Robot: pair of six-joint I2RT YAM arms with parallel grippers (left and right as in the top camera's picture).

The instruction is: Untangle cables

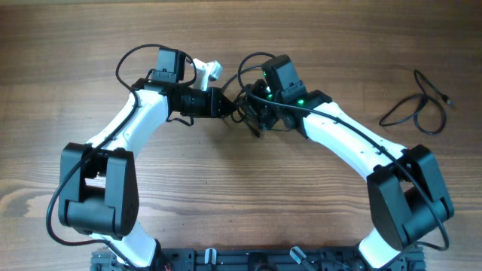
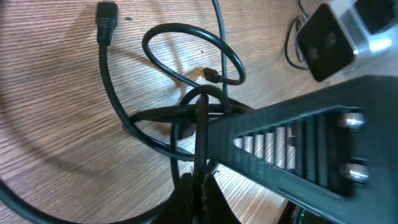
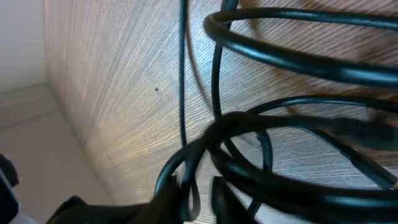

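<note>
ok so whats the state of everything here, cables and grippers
clump: knotted, loops crossing each other
plug: free, not plugged into anything
spare cable: lying loose, away from both arms
left gripper: shut on a strand of the clump
right gripper: in among the clump's strands, can't tell if open or shut

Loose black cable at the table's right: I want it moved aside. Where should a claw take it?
Probably the thin black loose cable's straighter tail farthest from the white right arm, from straight above: it lies flat on the wooden table, away from its loop.
</note>
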